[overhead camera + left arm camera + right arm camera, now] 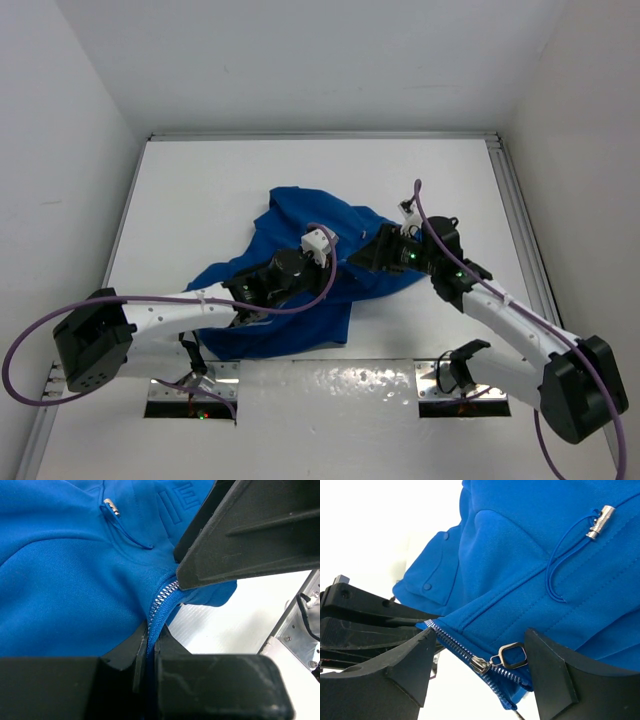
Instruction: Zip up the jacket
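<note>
Right wrist view shows the right hand spread wide, one finger on either side of the zipper slider, touching neither. The left hand is clamped on the jacket edge beside the zipper, mid-bench. The slider sits near that clamped end, so most of the zipping probably remains.

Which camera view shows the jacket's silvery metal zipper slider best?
The right wrist view: the small silvery metal zipper slider of the royal-blue fleece jacket sits sharp inside the open right pincer. The left wrist view shows only zipper teeth; the top view hides it.
</note>
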Robot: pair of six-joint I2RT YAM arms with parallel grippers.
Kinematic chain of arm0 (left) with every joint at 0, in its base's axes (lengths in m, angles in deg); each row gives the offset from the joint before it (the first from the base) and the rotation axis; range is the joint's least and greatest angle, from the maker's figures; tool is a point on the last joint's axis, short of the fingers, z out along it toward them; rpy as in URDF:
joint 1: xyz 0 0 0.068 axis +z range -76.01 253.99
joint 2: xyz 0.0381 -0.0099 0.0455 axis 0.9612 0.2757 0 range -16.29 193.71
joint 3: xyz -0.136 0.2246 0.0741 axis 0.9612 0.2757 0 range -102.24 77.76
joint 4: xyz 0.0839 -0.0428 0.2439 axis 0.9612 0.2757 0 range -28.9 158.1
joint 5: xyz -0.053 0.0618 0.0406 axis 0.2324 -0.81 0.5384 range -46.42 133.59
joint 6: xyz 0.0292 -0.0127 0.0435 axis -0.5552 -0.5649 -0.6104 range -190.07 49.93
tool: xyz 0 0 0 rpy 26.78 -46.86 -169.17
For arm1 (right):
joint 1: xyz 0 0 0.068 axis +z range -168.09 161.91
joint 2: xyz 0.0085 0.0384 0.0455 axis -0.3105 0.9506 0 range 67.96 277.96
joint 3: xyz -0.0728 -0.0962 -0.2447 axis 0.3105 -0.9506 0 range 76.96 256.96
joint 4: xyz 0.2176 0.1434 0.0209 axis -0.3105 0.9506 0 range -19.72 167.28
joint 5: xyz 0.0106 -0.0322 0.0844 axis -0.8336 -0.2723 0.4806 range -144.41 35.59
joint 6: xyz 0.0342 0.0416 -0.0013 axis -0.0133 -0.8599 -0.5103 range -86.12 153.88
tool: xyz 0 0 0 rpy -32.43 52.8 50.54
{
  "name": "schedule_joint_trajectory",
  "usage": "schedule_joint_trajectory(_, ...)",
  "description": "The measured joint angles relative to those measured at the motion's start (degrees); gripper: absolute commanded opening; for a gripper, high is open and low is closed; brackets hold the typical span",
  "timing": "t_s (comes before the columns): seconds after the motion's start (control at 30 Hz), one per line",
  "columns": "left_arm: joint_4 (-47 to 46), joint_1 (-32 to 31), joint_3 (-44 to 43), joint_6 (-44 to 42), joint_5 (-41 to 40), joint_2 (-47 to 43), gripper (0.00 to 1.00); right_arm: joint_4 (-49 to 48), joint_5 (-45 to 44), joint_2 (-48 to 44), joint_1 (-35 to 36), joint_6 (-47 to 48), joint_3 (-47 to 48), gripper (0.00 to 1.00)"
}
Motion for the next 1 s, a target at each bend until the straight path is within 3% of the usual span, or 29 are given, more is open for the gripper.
schedule_joint_trajectory(0.77,0.1,0.0,0.0,-0.1,-0.1,-0.5,0.0,-6.1,1.8,-6.4,0.0,-5.2,-3.4,0.53)
schedule_joint_trajectory(1.0,0.3,0.0,0.0,-0.2,-0.1,-1.2,0.0,-3.4,0.1,-6.0,0.0,-3.8,-3.8,0.65)
